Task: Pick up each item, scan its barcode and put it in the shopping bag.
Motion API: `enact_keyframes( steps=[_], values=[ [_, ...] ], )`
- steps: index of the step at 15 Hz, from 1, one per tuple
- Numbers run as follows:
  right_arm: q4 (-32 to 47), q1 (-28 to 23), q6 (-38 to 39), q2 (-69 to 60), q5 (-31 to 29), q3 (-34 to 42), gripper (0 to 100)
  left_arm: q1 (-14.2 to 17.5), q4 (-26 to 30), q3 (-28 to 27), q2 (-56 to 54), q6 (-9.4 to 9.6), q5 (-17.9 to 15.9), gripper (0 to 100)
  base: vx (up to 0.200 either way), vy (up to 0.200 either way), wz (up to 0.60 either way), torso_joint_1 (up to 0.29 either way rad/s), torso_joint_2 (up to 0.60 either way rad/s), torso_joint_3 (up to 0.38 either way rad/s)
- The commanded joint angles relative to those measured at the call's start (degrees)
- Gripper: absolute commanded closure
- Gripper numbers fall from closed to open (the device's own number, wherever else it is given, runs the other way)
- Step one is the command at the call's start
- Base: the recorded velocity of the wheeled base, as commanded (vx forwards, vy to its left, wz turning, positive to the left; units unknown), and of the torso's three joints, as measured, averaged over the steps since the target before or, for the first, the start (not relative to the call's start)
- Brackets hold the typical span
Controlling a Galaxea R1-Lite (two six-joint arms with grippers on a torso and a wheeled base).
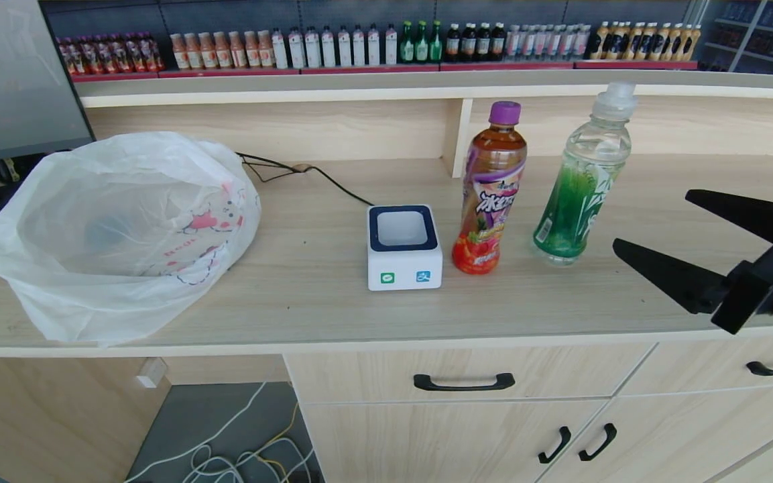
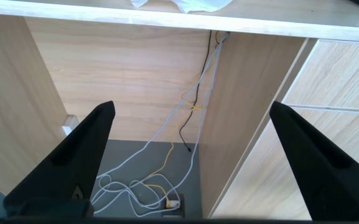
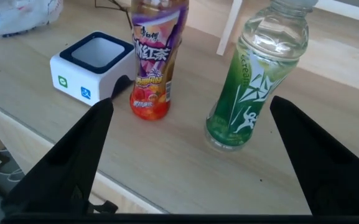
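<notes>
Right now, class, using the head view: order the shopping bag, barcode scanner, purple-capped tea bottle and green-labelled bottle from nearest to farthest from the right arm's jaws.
1. Green-labelled bottle, standing at the counter's right.
2. Purple-capped tea bottle, next along, toward the middle.
3. Barcode scanner, mid-counter.
4. Shopping bag, far left.
</notes>
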Motion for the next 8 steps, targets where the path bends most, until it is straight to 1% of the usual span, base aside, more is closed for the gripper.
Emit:
enact_keyframes(
  steps=[1,2,3,5,8],
  values=[
    [-3.44,0.32,0.67,5.66,0.02,-0.52,0,0.01,-0.01,0.00,0.01,-0.02,0.00,0,0.000,0.000,0.00,0.000,0.00,0.000],
    [-4.93,0.58,1.11,6.80,0.02,-0.60,0,0.01,-0.01,0.00,0.01,-0.02,0.00,0,0.000,0.000,0.00,0.000,0.00,0.000],
    [-8.71,1.55,1.99,9.79,-0.51,-0.60,0,0.01,-0.01,0.00,0.01,-0.02,0.00,0,0.000,0.000,0.00,0.000,0.00,0.000],
    [-11.87,2.96,3.75,12.16,-3.41,-1.31,0,0.01,-0.01,0.00,0.01,-0.02,0.00,0,0.000,0.000,0.00,0.000,0.00,0.000],
    [-12.05,9.90,7.26,15.06,-8.59,-1.92,0,0.01,-0.01,0.00,0.01,-0.02,0.00,0,0.000,0.000,0.00,0.000,0.00,0.000]
  ],
)
